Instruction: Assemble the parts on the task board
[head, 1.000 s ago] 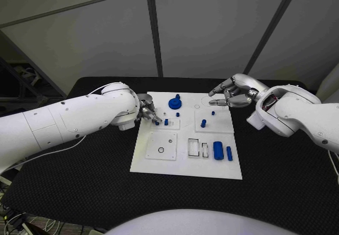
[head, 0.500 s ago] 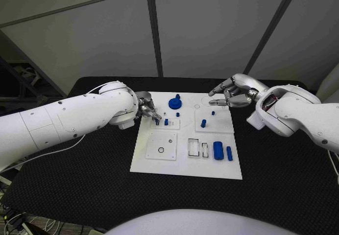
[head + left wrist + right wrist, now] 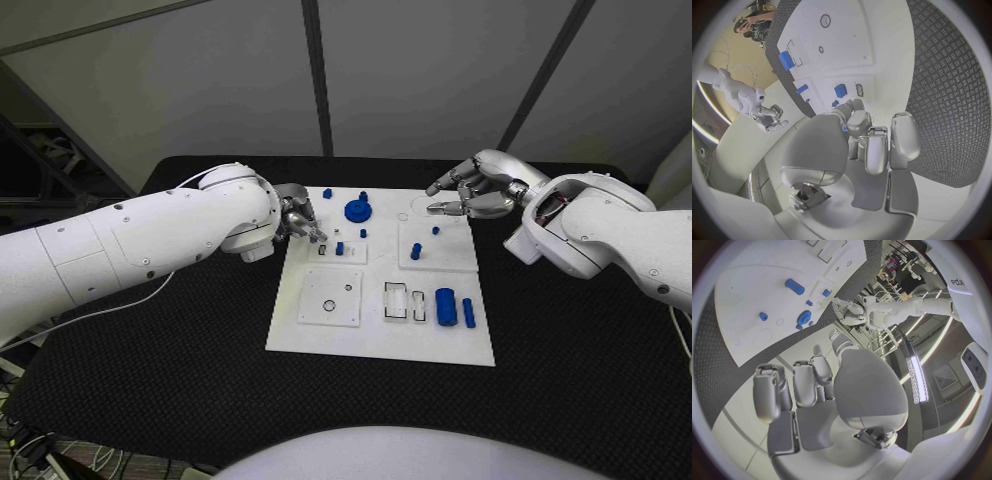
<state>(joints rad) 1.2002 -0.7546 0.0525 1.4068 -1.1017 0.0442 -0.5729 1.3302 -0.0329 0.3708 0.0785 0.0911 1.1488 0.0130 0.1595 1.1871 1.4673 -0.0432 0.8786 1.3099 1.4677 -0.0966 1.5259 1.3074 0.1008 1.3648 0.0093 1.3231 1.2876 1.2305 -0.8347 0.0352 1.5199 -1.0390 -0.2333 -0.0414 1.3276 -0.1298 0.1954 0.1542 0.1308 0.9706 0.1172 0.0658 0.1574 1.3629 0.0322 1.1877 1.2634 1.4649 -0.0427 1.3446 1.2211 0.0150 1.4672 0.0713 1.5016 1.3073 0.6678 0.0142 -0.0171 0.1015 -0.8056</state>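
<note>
A white board point(image 3: 378, 335) is seen in the middle of the black bench point(image 3: 144, 380). The left hand point(image 3: 297, 222) is placed at the board's 10 o'clock edge, its fingers point(image 3: 856, 116) curled together; no blue peg is seen pinched at their tips. The right hand point(image 3: 479, 190) is held above the board's 1 o'clock corner, its fingers point(image 3: 772, 390) loosely bent and apart, with nothing in them. On the board, a round blue knob point(image 3: 356, 210) is found toward 12 o'clock, with a small blue peg point(image 3: 327, 192) just beyond it near the far edge. A short blue post point(image 3: 414, 251) stands right of centre. Two blue cylinders point(image 3: 446, 301) lie side by side at 4 o'clock, beside rectangular slots point(image 3: 394, 297).
</note>
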